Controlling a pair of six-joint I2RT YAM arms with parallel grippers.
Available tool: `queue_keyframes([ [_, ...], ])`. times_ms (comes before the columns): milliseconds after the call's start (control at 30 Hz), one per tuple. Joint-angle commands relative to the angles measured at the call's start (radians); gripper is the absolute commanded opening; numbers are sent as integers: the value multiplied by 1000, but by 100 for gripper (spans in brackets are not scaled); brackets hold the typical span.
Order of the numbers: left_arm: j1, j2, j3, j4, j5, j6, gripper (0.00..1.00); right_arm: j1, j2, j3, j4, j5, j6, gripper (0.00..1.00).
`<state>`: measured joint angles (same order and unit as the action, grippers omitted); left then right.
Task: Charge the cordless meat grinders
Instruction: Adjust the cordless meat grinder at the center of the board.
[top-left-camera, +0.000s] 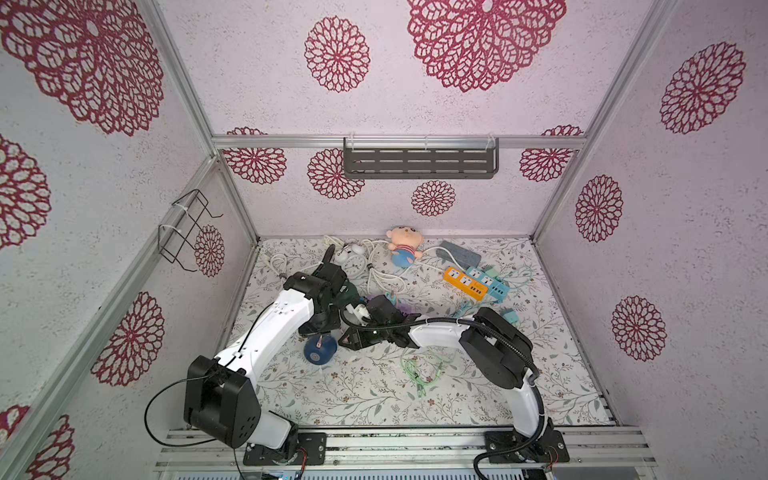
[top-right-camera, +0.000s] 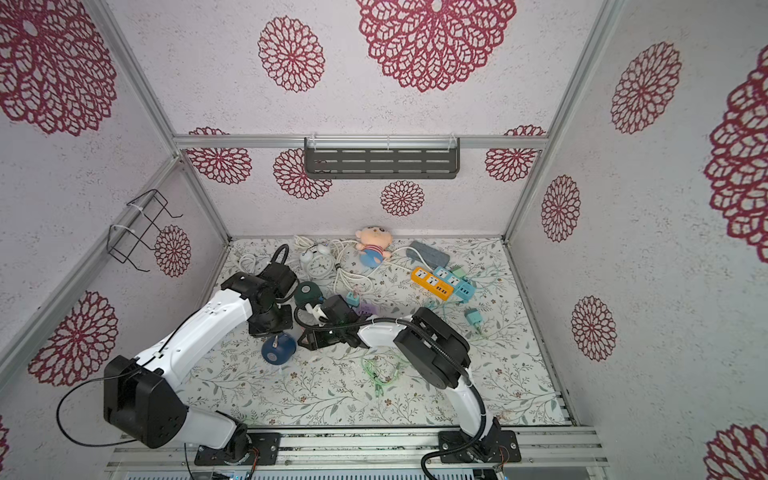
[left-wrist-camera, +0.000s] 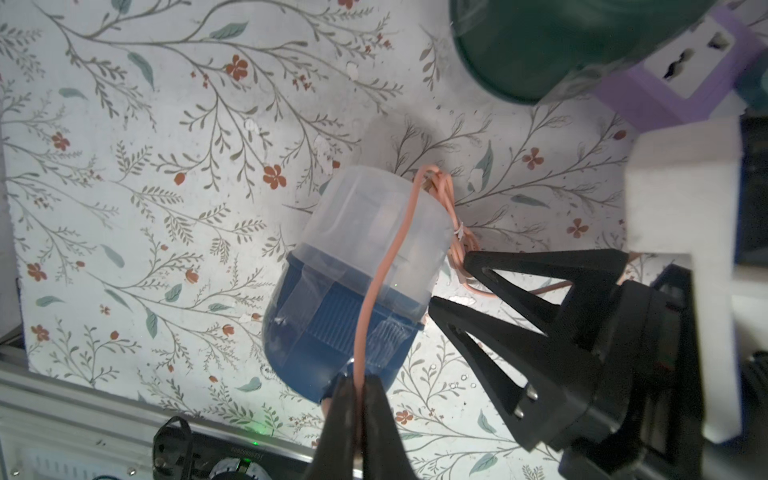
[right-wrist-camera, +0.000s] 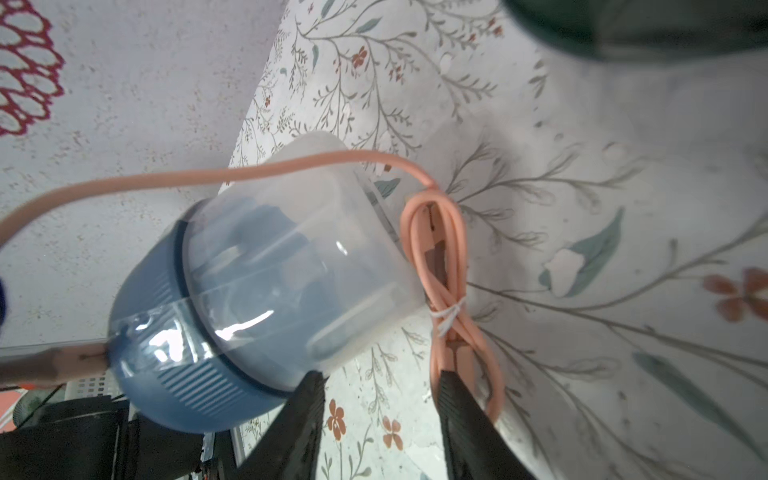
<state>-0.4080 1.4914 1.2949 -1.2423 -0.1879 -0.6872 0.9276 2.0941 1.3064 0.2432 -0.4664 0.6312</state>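
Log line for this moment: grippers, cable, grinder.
left gripper: shut on salmon-pink cable | right gripper: open beside cable's tied coil | navy blue domed grinder: on its side

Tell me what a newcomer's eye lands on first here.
The navy blue grinder lies on its side on the left of the table, a pink cable draped across its clear base. The left jaws are shut on that cable; the right jaws stand open beside its tied coil. A plush doll and an orange power strip sit farther back.
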Motion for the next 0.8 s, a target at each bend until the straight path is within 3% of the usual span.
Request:
queue_keyframes([
  [0, -6, -16, 38, -6, 1, 14, 7, -34, -19, -11, 61, -5, 21, 55],
  [333, -9, -117, -26, -23, 37, -17, 7, -41, -5, 4, 241, -40, 215, 57],
  [500, -9, -151, -32, -11, 39, -14, 8, 1, 41, 92, 164, -40, 187, 58],
  [767, -9, -105, -16, 32, 28, 4, 9, 66, 67, 71, 150, -15, 183, 54],
])
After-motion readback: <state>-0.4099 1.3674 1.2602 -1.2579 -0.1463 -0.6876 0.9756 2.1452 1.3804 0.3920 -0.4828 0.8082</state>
